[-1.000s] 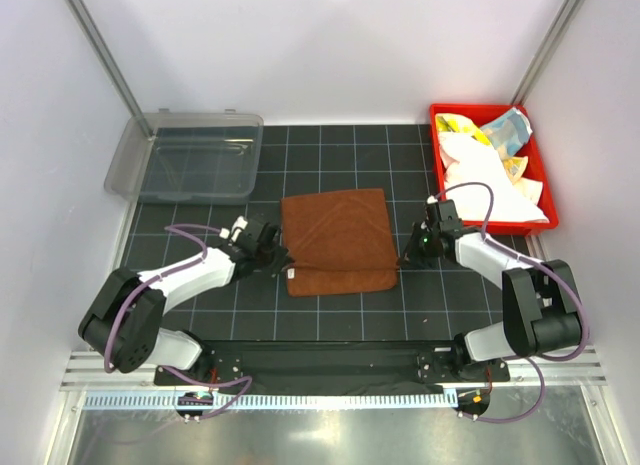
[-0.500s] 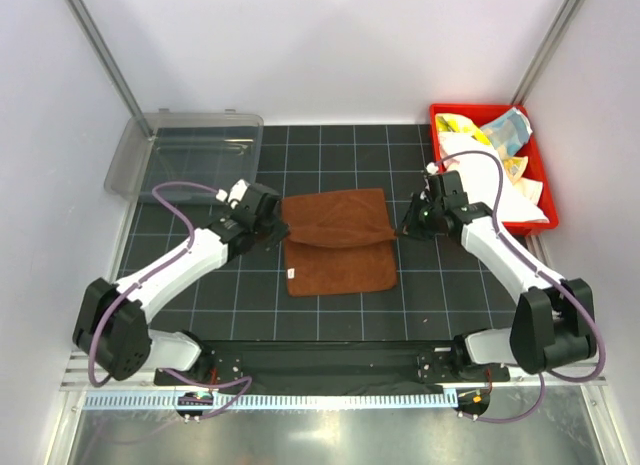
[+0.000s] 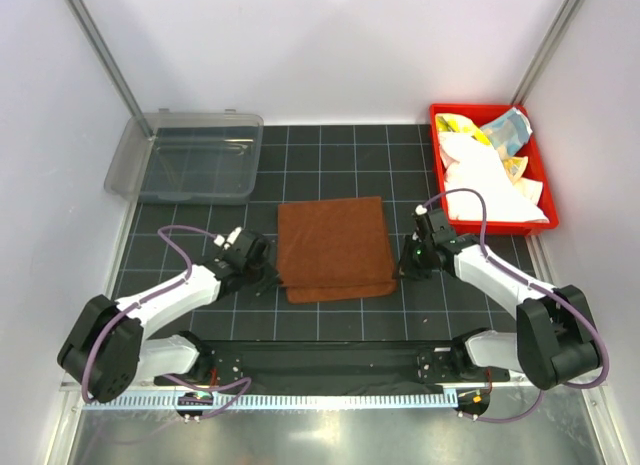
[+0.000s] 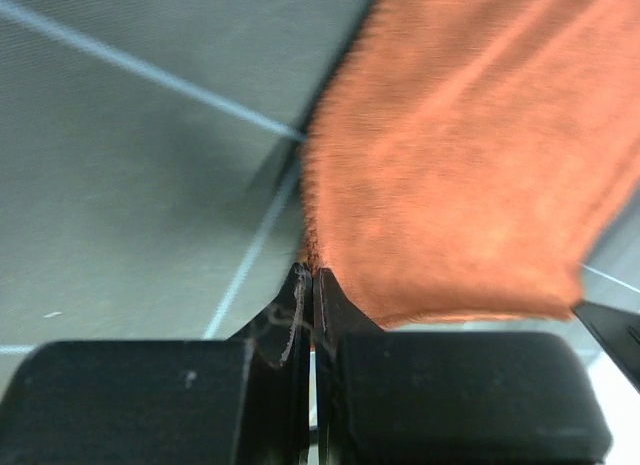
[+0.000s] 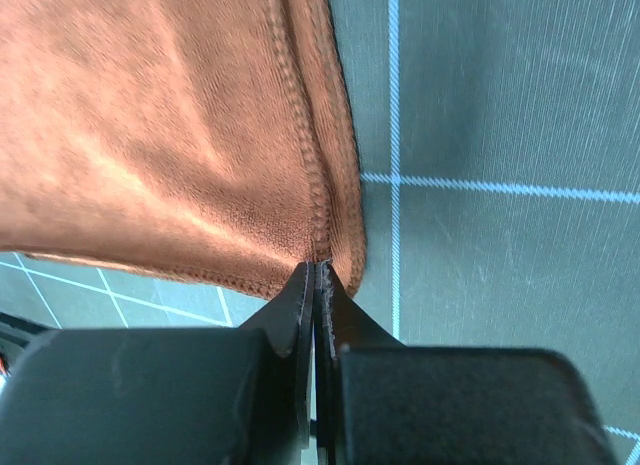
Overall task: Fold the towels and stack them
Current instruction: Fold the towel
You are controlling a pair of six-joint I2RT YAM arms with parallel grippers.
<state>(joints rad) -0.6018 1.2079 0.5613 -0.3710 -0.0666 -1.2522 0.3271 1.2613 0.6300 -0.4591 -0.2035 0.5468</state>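
The rust-brown towel (image 3: 334, 247) lies folded double on the black gridded mat at the centre. My left gripper (image 3: 276, 277) is shut on its near left corner; the left wrist view shows the cloth (image 4: 470, 155) pinched between the closed tips. My right gripper (image 3: 400, 268) is shut on its near right corner; the right wrist view shows the stitched hem (image 5: 200, 135) held in the closed tips. The white towel (image 3: 482, 175), the pale yellow patterned one (image 3: 461, 126) and the light-blue one (image 3: 507, 126) lie crumpled in the red bin (image 3: 539, 170).
A clear plastic tub (image 3: 190, 157) stands at the back left on the mat. The red bin stands at the back right. Metal frame posts rise at both back corners.
Both grippers carried the top layer's near edge toward the towel's near edge, from mid-towel to the near corners. The towel is still folded over on itself.
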